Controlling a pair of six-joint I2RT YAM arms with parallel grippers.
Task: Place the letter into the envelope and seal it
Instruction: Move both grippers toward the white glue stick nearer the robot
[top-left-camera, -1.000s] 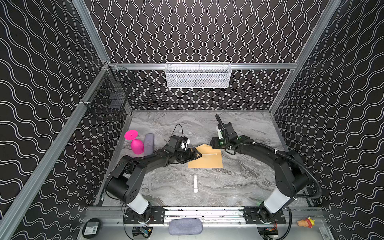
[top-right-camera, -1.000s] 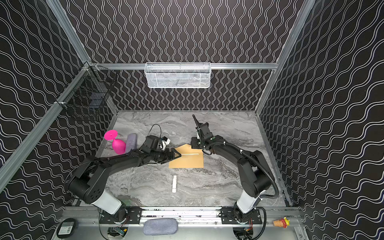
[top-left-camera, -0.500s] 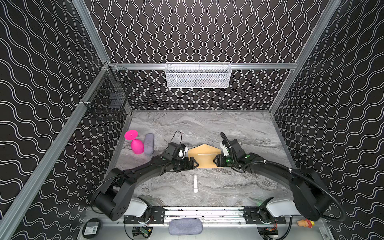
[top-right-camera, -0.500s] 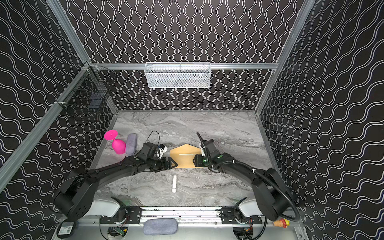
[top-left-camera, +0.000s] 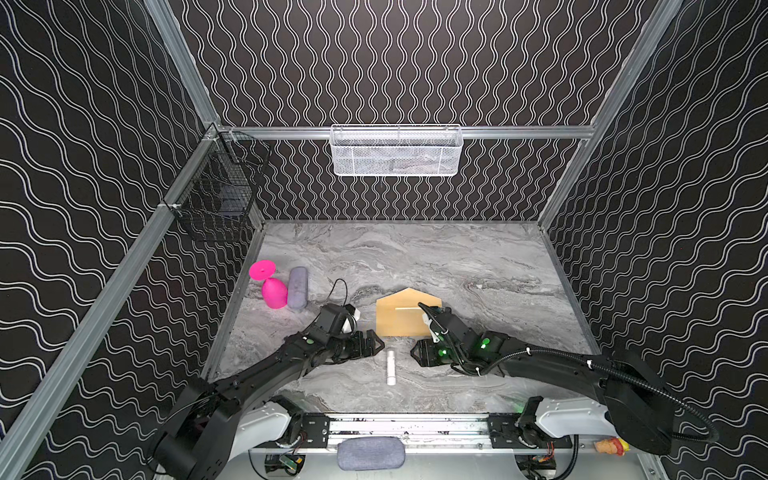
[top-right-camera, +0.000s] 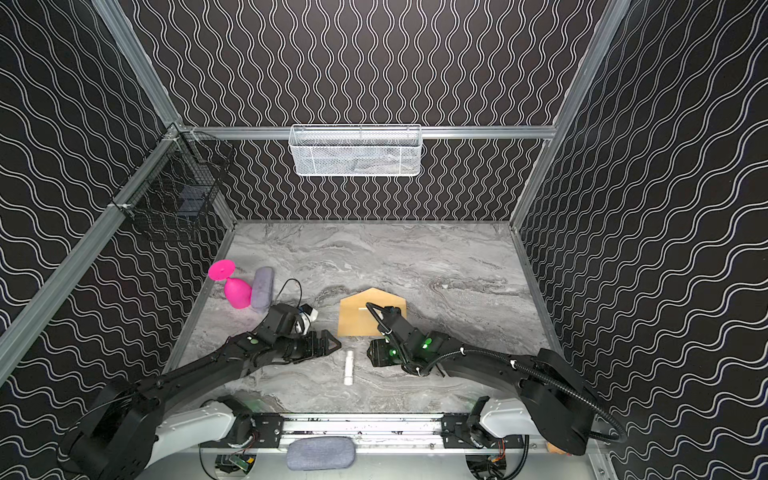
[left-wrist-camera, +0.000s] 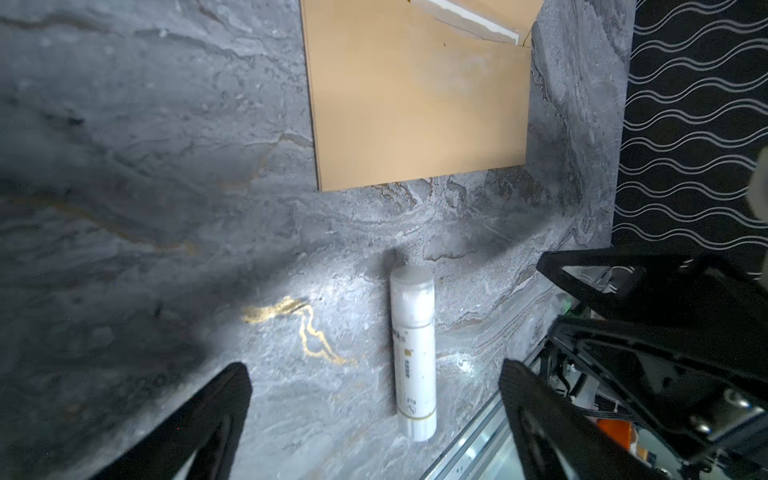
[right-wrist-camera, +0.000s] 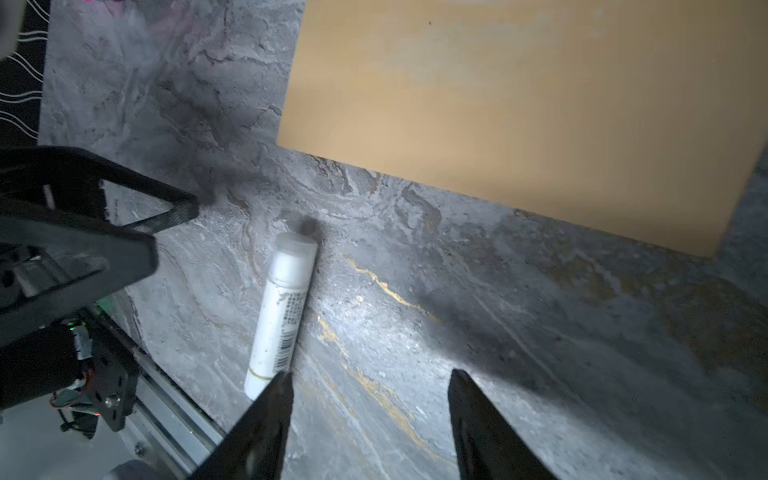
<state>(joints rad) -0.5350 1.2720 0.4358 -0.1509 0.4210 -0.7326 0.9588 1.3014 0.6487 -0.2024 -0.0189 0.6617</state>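
Both arms are low over the grey marble tabletop (top-left-camera: 478, 266), and the long kraft-brown paper envelope (top-left-camera: 399, 322) lies flat mid-table just beyond them, its pointed flap open toward the back wall. The letter doesn't show as a sheet; only a thin pale strip (left-wrist-camera: 473, 18) sits at the envelope's mouth. I take that for its edge, so it looks tucked in, with sealing yet to do. The left gripper (left-wrist-camera: 374, 368) has its jaws spread wide and holds nothing. The right gripper (right-wrist-camera: 371, 376) has its jaws roughly half apart, also empty. Between the two lies a white plastic glue stick (top-left-camera: 390, 366) on its side, cap end toward the envelope, touched by neither. The envelope should be light, thin and floppy, and it will likely skate on that smooth stone. Lying so flat, its body offers no edge to pinch. The flap's pointed tip is the best place to take hold, with the other gripper pressing the body down. The glue stick looks rigid, light and prone to rolling, so it wants a grip square across the middle of its barrel.
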